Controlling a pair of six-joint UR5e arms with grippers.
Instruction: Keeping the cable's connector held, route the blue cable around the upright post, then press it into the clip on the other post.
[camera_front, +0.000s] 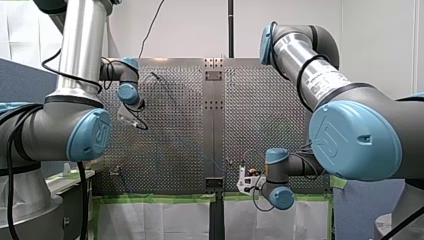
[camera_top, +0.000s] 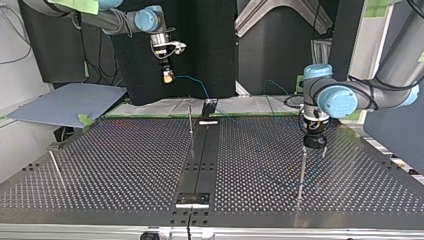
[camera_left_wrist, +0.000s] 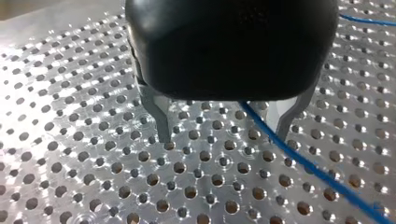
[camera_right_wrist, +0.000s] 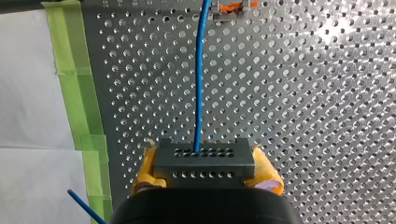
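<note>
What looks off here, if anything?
Nothing stands out. The connector sits square between my right pincer's yellow pads, the blue cable leaves it straight, and my left pincer stands open over the cable.

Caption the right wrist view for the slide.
My right gripper clamps the grey connector in yellow-padded fingers; blue cable runs ahead over the perforated table.

In the top view my right gripper (camera_top: 168, 76) hangs over the table's (camera_top: 125, 165) far edge at left, the connector (camera_right_wrist: 204, 163) between its jaws. The cable (camera_left_wrist: 303, 160) passes between my left gripper's (camera_left_wrist: 222, 136) jaws, beside a post (camera_top: 301, 170) at right.
</note>
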